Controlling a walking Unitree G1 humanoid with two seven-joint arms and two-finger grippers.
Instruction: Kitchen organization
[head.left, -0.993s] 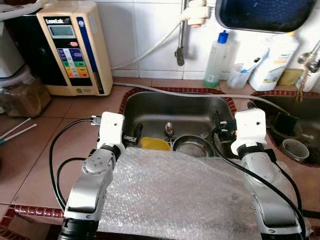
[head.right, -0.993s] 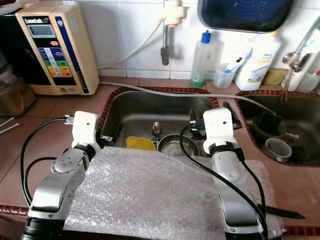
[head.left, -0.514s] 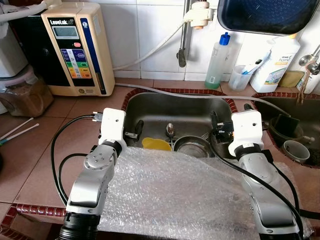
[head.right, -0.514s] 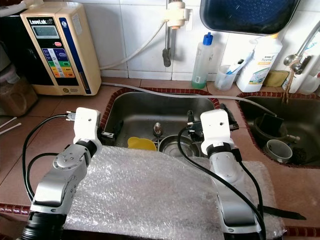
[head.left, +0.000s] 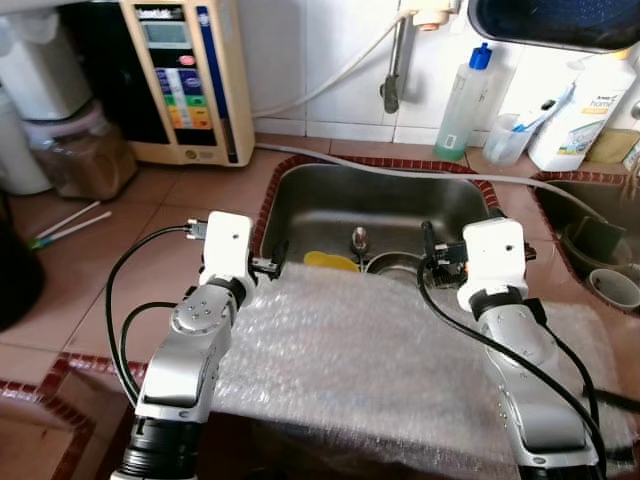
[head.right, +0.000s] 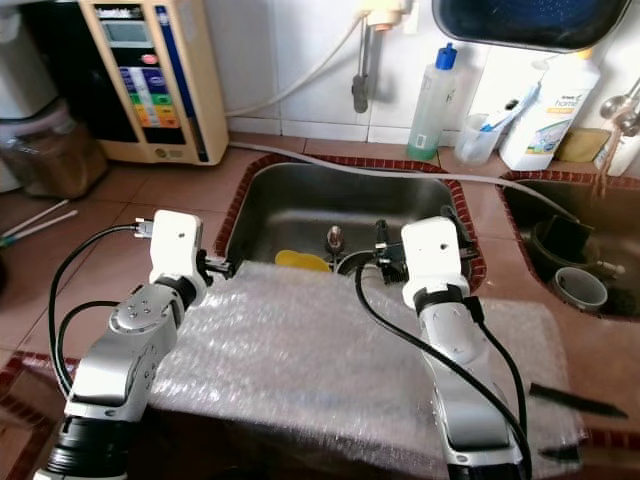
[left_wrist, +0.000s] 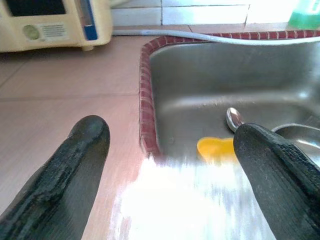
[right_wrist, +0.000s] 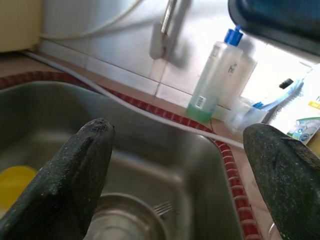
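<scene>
A sheet of bubble wrap (head.left: 400, 360) lies over the front edge of the tiled desk (head.left: 120, 260), its far edge reaching over the near rim of the stainless sink (head.left: 330, 195). Both silver arms reach forward over the sheet. The left gripper (left_wrist: 170, 165) hangs above the sheet's far left corner at the sink's brick-red rim, its two black fingers (left_wrist: 82, 150) spread wide with nothing between them. The right gripper (right_wrist: 180, 165) hovers over the sink's right half, fingers (right_wrist: 87, 160) likewise wide apart and empty. In the sink lie a yellow lid-like piece (left_wrist: 215, 147), a spoon (left_wrist: 234, 118) and a steel bowl (right_wrist: 127, 220) with a fork (right_wrist: 160, 207) beside it. A grey hose (head.left: 420, 175) runs along the back rim. At the wall stand a water ioniser (head.left: 185, 80), a green-tinted squeeze bottle (right_wrist: 212, 82) and a white detergent bottle (head.left: 590, 110). Two chopsticks (head.left: 65, 225) lie on the desk, left
</scene>
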